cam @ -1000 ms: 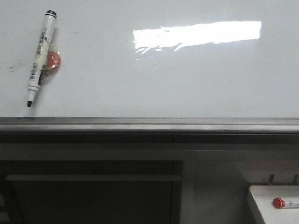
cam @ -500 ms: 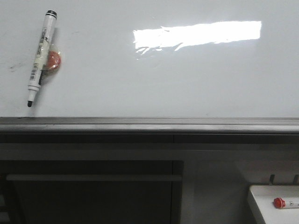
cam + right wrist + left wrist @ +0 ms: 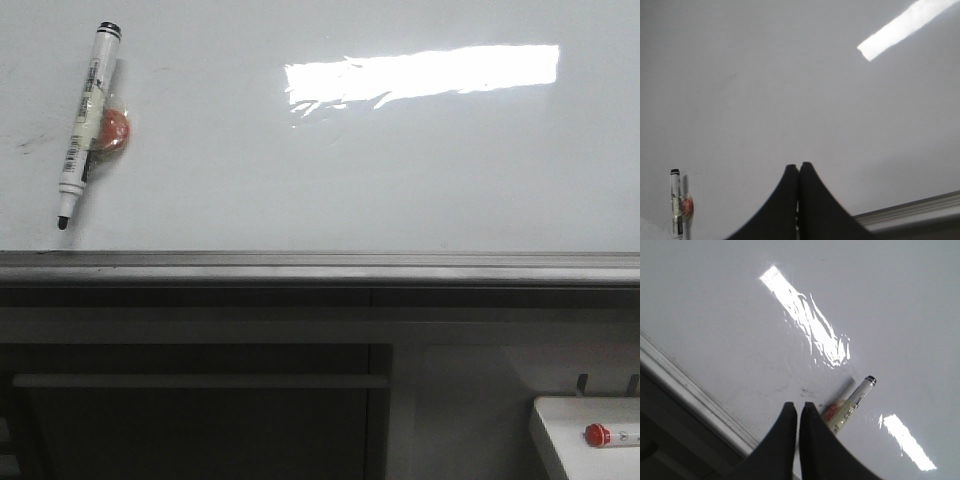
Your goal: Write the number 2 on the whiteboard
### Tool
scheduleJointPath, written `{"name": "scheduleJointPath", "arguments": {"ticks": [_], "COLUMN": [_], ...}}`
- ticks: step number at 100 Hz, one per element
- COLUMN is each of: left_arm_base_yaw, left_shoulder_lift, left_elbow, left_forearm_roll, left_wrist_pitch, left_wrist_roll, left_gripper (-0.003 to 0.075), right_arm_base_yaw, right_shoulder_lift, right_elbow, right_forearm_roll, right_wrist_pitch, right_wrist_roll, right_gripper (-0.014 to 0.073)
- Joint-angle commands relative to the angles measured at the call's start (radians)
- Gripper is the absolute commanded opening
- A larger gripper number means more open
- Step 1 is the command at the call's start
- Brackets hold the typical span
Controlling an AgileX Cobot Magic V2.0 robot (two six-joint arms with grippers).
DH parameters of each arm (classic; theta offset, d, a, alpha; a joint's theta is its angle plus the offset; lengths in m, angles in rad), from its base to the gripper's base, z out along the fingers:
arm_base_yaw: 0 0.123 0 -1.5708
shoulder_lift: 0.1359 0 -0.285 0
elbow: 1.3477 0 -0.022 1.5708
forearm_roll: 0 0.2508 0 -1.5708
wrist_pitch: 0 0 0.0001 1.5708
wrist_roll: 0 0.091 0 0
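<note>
1 red-capped marker (image 3: 610,434) in white tray (image 3: 560,440).

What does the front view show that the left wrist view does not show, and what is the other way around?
Only the front view shows the small white tray with the red-capped marker, low on the right, below the board. Only the left wrist view shows the left gripper, its fingers closed together and holding nothing. Both show the whiteboard, its grey ledge, the bright light reflection and the uncapped black marker with an orange object beside it. No number 2 is visible in either.
</note>
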Motion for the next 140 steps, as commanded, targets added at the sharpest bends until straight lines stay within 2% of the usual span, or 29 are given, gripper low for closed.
{"name": "scheduleJointPath", "arguments": {"ticks": [1,12,22,29,38,55,64,72,80,85,98,102,113,126,140], "left_arm_base_yaw": [0.002,0.002,0.002,0.002,0.002,0.002,0.002,0.002,0.002,0.002,-0.013,-0.031,-0.12,-0.231,-0.306], "left_shoulder_lift": [-0.026,-0.026,-0.026,-0.022,0.014,0.172,0.277,0.372,0.465,0.513,0.619,0.642,0.715,0.804,0.892], "left_elbow": [0.011,0.009,-0.016,-0.059,-0.142,-0.365,-0.463,-0.538,-0.596,-0.618,-0.657,-0.666,-0.695,-0.72,-0.731], "left_forearm_roll": [-0.079,-0.136,-0.076,0.04,0.249,0.644,0.729,0.731,0.704,0.686,0.588,0.556,0.453,0.45,0.457], "left_wrist_pitch": [-0.092,-0.216,-0.243,-0.159,0.022,0.314,0.426,0.497,0.539,0.548,0.541,0.533,0.498,0.417,0.295], "left_wrist_roll": [-0.007,-0.007,-0.005,-0.005,-0.005,-0.005,0.039,0.152,0.22,0.238,0.329,0.329,0.397,0.405,0.403], "left_gripper": [-0.002,-0.002,-0.002,-0.002,-0.002,-0.002,-0.002,-0.0013,0.0048,0.0128,0.0412,0.0448,0.0454,0.0426,0.0419], "right_arm_base_yaw": [-0.002,-0.002,-0.001,-0.001,-0.001,-0.001,-0.001,-0.001,-0.001,-0.001,0.002,0.004,0.019,0.041,0.049], "right_shoulder_lift": [-0.021,-0.021,-0.02,-0.004,0.04,0.199,0.313,0.408,0.491,0.544,0.628,0.639,0.644,0.644,0.644], "right_elbow": [-0.032,-0.078,-0.119,-0.151,-0.203,-0.342,-0.416,-0.464,-0.503,-0.523,-0.561,-0.568,-0.57,-0.57,-0.57], "right_forearm_roll": [0.027,0.104,0.092,0.074,0.025,-0.2,-0.322,-0.358,-0.351,-0.351,-0.351,-0.351,-0.351,-0.351,-0.351], "right_wrist_pitch": [-0.071,-0.064,0.002,0.077,0.193,0.402,0.499,0.544,0.554,0.561,0.563,0.558,0.519,0.478,0.471], "right_wrist_roll": [-0.002,0.006,0.002,-0.007,-0.02,-0.058,-0.058,-0.058,-0.058,-0.058,-0.058,-0.058,-0.058,-0.062,-0.064], "right_gripper": [-0.0072,-0.0072,-0.0072,-0.007,-0.0064,0.0027,0.0092,0.0159,0.0252,0.0309,0.041,0.0413,0.0412,0.0412,0.0412]}}
